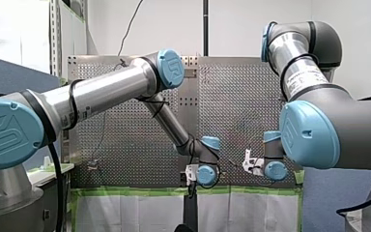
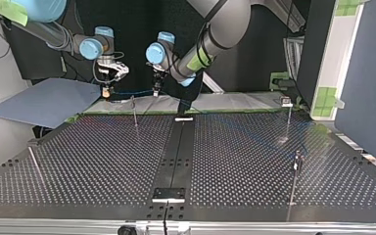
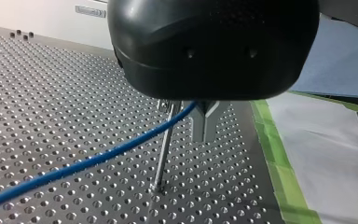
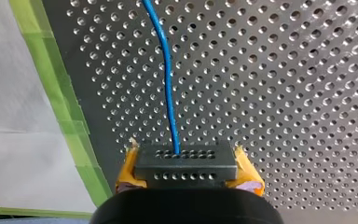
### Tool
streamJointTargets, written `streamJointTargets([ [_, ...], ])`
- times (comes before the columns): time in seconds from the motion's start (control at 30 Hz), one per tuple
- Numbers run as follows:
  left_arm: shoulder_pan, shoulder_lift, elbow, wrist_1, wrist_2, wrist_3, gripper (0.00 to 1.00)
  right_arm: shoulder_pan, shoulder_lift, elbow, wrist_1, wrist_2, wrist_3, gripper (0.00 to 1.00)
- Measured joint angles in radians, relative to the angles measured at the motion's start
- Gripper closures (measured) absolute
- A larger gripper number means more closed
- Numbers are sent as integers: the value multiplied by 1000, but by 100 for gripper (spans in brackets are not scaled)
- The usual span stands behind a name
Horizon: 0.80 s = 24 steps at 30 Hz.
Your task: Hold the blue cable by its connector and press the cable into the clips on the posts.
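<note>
Clamped between the yellow pads (image 4: 127,170) of my right gripper (image 4: 186,170) sat the dark connector (image 4: 186,161), held firm. From it the blue cable (image 4: 168,84) ran straight ahead of that claw over the perforated table (image 4: 284,93), with green tape (image 4: 58,98) and a white sheet (image 4: 18,154) off to one side. Farther along the cable, my left gripper (image 3: 204,138) hung just beside a thin post (image 3: 164,154). Its metal fingers (image 3: 200,122) were drawn narrow and seemed to be pinched on the cable, though the black housing (image 3: 214,46) hid the exact contact. Beyond that claw the cable trailed away low over the table. I judged the task barely begun. The connector was in hand and the cable ran level with the top of the post between the two claws, but no picture showed it seated in a clip. That first press remained, and so did the far posts (image 2: 290,120), one of them carrying a clip (image 2: 286,101) and all standing well apart from both claws with the cable trailing near the one with the clip. The left claw's own bulk crowded the nearest post, and the cable's trailing length would have to be led round the others.
</note>
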<state>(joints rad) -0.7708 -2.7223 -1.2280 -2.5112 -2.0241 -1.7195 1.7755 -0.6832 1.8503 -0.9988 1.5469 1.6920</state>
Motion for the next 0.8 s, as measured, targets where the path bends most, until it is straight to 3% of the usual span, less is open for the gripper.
streamJointTargets([
  [0.4,-13,-1,20,7,-3,-16,100,-8,10,0,-40,-8,17,100],
  [0.53,-13,-1,21,10,-5,-19,100,-13,17,-1,-73,-15,32,100],
  [0.8,-10,-1,21,13,-17,-29,100,-18,63,-25,-91,-20,30,100],
])
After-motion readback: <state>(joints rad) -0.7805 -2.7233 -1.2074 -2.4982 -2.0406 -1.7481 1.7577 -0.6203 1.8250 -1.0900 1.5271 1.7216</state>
